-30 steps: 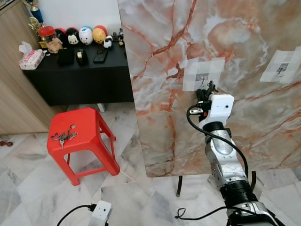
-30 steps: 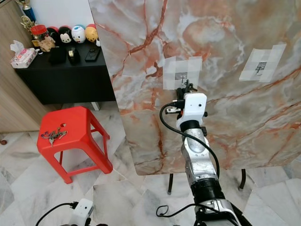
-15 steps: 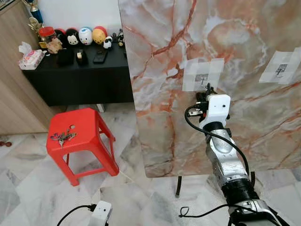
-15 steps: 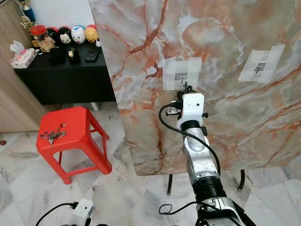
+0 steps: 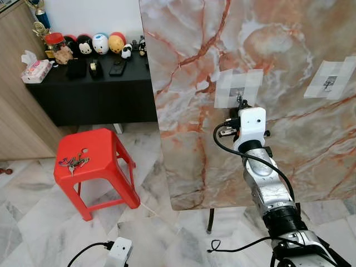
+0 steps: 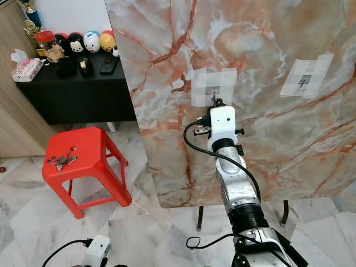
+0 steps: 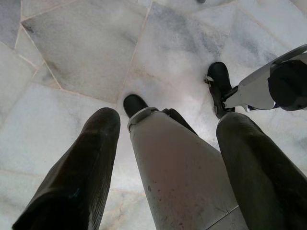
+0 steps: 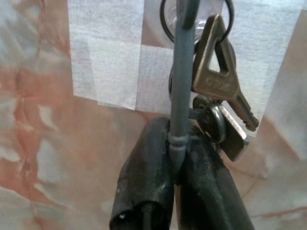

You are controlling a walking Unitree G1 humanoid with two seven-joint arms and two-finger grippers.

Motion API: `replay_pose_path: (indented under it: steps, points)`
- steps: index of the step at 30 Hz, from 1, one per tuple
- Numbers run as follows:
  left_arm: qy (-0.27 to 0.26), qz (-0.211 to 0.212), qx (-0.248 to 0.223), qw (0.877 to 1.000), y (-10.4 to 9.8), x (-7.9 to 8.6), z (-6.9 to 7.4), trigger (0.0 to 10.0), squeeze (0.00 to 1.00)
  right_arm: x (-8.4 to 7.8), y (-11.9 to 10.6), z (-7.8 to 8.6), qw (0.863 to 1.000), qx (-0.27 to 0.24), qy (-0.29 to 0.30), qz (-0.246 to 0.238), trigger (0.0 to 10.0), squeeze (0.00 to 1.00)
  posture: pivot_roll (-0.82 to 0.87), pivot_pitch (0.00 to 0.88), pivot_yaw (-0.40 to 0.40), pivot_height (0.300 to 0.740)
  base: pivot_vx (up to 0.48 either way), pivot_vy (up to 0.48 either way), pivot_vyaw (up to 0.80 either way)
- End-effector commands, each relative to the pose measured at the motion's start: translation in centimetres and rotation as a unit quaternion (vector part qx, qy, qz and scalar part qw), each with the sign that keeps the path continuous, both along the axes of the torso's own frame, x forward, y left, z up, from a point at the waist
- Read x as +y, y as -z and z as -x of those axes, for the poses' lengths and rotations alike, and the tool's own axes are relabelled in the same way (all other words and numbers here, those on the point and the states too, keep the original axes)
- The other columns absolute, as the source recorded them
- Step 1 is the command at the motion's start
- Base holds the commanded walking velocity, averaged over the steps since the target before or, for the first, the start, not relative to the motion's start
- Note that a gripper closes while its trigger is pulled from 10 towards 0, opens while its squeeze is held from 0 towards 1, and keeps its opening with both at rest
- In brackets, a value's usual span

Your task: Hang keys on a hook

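Bright even light, imgs sharp

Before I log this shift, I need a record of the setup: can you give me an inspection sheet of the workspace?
Surface: marble-patterned board standing upright, two taped patches on it.
Job's things: keys at the hook on the near taped patch, grey rod-like piece on the bunch; second bunch of keys lies on the red stool.
Clutter: tissue pack, jar and round toy figures on the black sideboard.
Grippers: right gripper raised at the hook, fingers closed on a grey rod-like piece of the key bunch; left gripper hangs over the floor, open.
Cables: black cable loops from the right wrist.
Surroundings: marble tile floor, wooden cabinet at left.
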State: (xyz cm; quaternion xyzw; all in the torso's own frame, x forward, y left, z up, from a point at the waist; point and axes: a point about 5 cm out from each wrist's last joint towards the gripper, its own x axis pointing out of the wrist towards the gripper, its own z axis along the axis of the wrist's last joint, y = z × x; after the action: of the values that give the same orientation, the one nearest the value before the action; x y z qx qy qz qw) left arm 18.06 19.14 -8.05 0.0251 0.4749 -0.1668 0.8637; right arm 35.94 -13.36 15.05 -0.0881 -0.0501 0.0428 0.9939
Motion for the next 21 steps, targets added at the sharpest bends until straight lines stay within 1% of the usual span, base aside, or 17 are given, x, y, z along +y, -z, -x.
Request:
replay_pose_path:
  steps: [1,5,11,15,21]
  points:
    - [0.006,-0.002,0.009,1.000,0.21,0.08,0.48,10.0,0.00,0.52,-0.58,-0.34,1.000,0.001,-0.009,0.013,10.0,0.00,-0.17,0.069,0.028,0.727,0.000,0.000,0.00]
    - [0.007,-0.003,0.009,1.000,0.21,0.07,0.46,10.0,0.00,0.39,-0.32,-0.45,1.000,0.014,-0.003,0.022,10.0,0.00,-0.17,0.070,0.027,0.727,0.000,0.000,0.00]
    - [0.007,-0.002,0.009,1.000,0.21,0.07,0.48,10.0,0.00,0.22,-0.30,-0.52,1.000,0.020,0.005,0.017,10.0,0.00,-0.17,0.072,0.027,0.727,0.000,0.000,0.00]
    - [0.008,-0.002,0.009,1.000,0.22,0.09,0.49,10.0,0.00,-0.02,-0.35,-0.81,0.999,0.032,0.022,0.015,10.0,0.00,-0.17,0.074,0.028,0.727,0.000,0.000,0.00]
    - [0.007,-0.002,0.009,1.000,0.22,0.09,0.50,10.0,0.00,0.10,-0.39,-1.08,0.999,0.041,0.024,0.019,10.0,0.00,-0.17,0.077,0.027,0.727,0.000,0.000,0.00]
